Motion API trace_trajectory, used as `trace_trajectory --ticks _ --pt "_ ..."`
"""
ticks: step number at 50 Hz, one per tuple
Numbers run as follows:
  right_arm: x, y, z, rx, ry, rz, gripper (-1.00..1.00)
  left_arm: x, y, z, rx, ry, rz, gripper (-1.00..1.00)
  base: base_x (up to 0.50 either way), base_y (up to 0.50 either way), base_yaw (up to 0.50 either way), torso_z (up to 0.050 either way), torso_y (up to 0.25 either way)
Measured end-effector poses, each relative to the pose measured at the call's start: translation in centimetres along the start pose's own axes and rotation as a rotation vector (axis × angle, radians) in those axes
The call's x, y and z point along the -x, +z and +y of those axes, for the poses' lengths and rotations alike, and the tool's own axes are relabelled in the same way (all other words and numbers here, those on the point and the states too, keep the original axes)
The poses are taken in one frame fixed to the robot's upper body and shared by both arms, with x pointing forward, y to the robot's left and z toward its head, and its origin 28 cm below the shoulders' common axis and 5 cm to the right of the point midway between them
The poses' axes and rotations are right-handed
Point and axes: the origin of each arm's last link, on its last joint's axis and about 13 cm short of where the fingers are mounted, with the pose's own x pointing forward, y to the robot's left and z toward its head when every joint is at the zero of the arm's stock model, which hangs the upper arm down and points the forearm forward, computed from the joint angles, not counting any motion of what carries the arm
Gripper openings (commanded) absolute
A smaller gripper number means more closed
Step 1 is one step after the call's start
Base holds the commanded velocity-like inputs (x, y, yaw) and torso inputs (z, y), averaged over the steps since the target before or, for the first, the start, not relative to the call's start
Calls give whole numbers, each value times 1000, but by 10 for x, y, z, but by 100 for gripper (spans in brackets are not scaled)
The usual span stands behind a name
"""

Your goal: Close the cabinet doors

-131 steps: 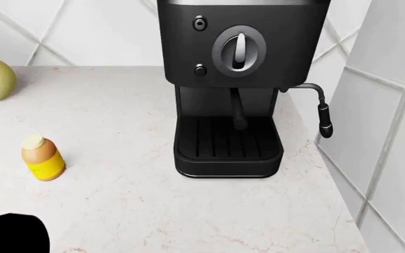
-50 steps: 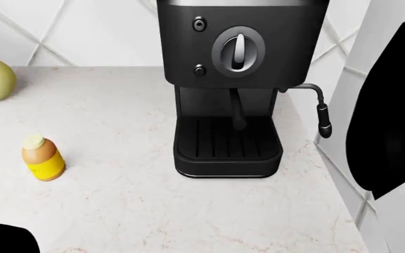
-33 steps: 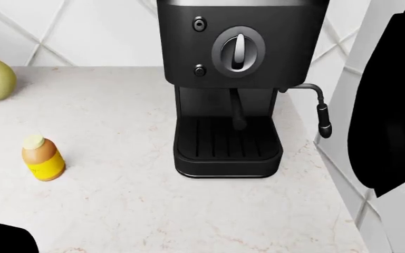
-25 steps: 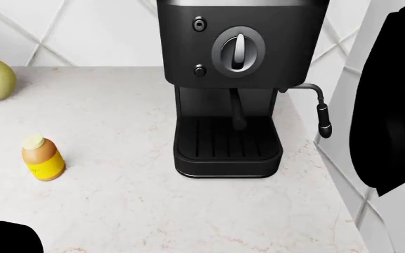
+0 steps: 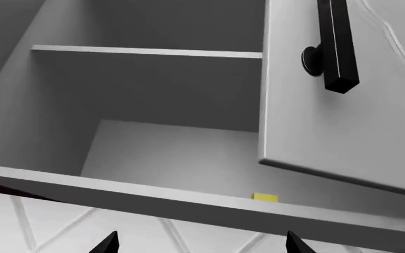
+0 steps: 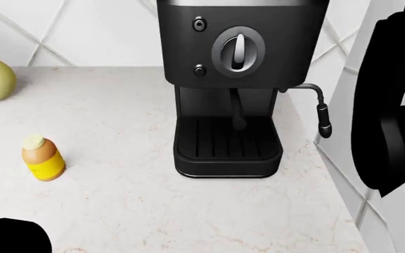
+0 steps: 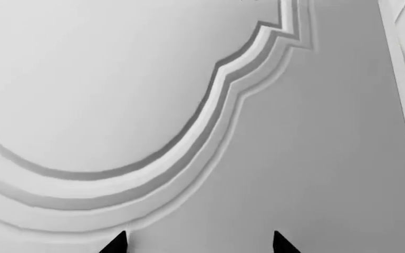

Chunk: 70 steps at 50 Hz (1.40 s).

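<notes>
**Left wrist view: cabinet open, door ajar**

Left wrist view shows me the cabinet (image 5: 153,105) interior, its door (image 5: 343,121) swung out, black handle (image 5: 336,42) cut off at the edge. Left gripper (image 5: 199,245) fingertips stand wide apart, holding nothing. Right gripper (image 7: 196,243) likewise spread, facing a moulded panel (image 7: 153,105). Head view: right arm (image 6: 392,105) a raised black mass. I read no labels.

The open cabinet (image 5: 153,105) shows 1 shelf (image 5: 146,51), a small yellow item (image 5: 264,197) on its floor, and a partly open door (image 5: 343,105) with a black handle (image 5: 336,42).
</notes>
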Motion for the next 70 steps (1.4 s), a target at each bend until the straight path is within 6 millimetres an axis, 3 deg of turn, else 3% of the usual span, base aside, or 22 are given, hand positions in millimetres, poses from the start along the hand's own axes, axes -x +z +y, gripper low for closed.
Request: trace_trajectory --ticks 27,40,49,62,70 --pt "-9 -11 10 135 -19 -11 100 1 -2 1 5 3 7 100 2 1 1 0 0" --pt "-18 -28 23 246 -1 20 100 1 -4 2 8 7 12 100 3 2 4 0 0" --pt "-20 -53 34 290 44 106 100 2 -6 2 9 8 17 100 3 1 3 0 0" --pt "-18 -56 42 399 40 87 100 2 -7 1 11 6 22 100 8 4 6 0 0" --pt "-1 -65 28 260 1 136 100 2 -7 2 12 8 24 100 0 0 1 0 0"
